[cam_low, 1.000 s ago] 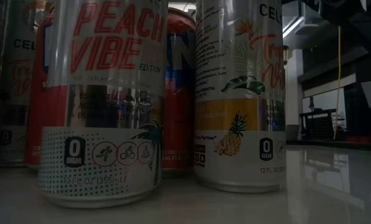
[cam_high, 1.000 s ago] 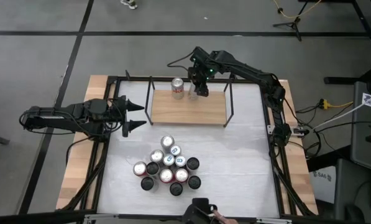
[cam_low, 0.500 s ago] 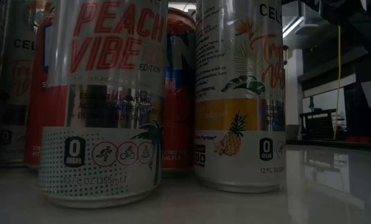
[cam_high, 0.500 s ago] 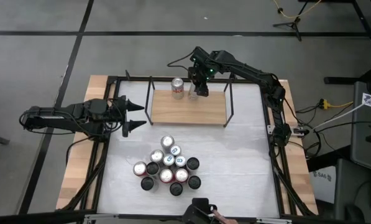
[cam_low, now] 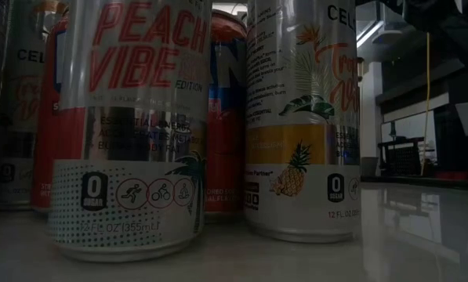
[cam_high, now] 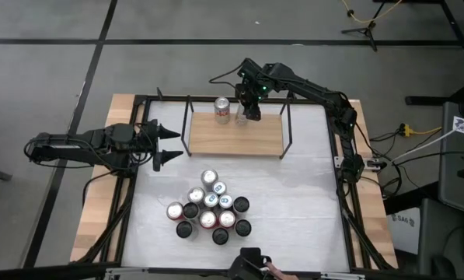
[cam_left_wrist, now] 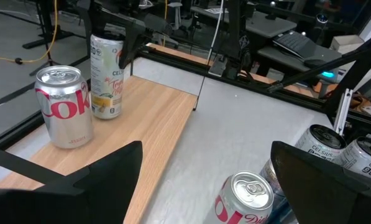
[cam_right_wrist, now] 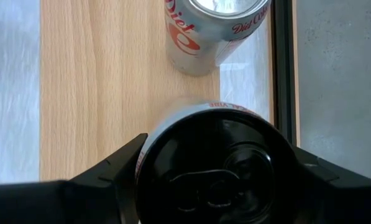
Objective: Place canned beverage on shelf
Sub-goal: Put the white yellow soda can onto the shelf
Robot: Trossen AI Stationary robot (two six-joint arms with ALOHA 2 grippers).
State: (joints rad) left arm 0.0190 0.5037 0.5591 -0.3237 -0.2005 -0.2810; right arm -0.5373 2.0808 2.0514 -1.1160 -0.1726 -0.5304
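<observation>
– Progress? Right pincer grips a black-topped can, upright on the shelf at its far edge; a Diet Coke can stands just beside it.

– So one is placed, a second is down but not let go; what's left?

– A cluster of cans on the table; left pincer waits spread wide, empty.

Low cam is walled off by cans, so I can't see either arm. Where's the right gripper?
Observer: The right gripper is over the shelf's far edge, shut on a Celsius can.
Operator: Is the can down on the board?
Observer: It looks to be standing on it, beside a Diet Coke can.
Operator: Left arm?
Observer: The left gripper is open, waiting at the table's left edge.
</observation>
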